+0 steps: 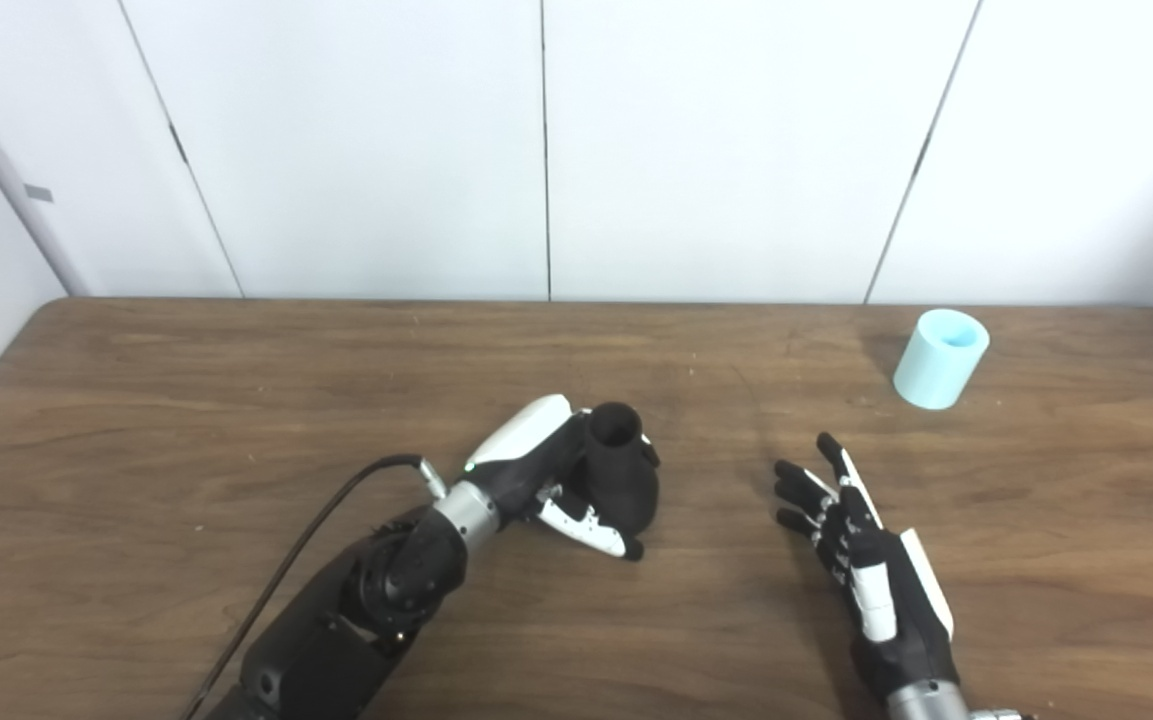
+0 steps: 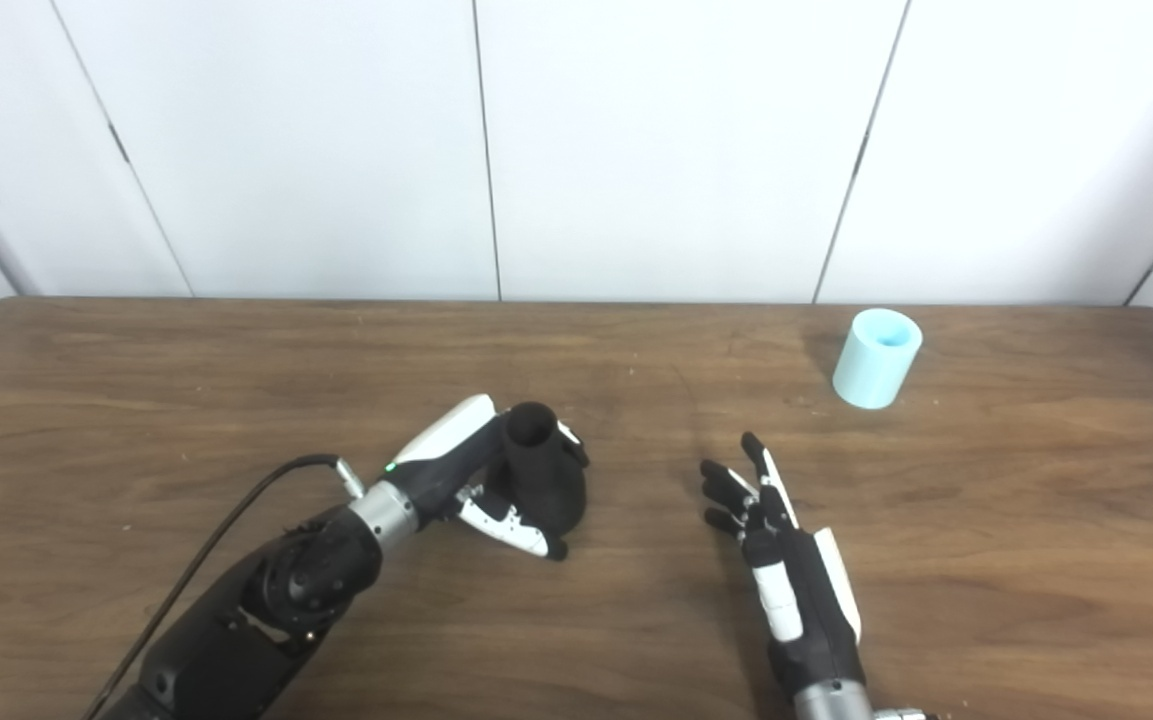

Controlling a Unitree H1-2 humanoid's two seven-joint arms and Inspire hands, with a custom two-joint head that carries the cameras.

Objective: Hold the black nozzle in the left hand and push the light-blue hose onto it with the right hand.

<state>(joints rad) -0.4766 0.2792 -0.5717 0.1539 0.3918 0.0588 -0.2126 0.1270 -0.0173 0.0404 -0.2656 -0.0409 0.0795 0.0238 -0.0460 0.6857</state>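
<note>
Two hands are seen: the left hand [image 1: 556, 480] is wrapped round the black nozzle [image 1: 621, 470] mid-tabletop, the right hand [image 1: 861, 555] is spread and holds nothing, while the light-blue hose [image 1: 940, 358], near the far right corner, is judged light, fairly stiff, best gripped round its sides.

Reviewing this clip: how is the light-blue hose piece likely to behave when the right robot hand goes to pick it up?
The light-blue hose is a short, thick-walled tube standing on end on the table, so it probably holds its shape rather than flopping. It looks small and hollow, likely light. If knocked over, its round body would probably roll. The right robot hand is open and apart from it.
</note>
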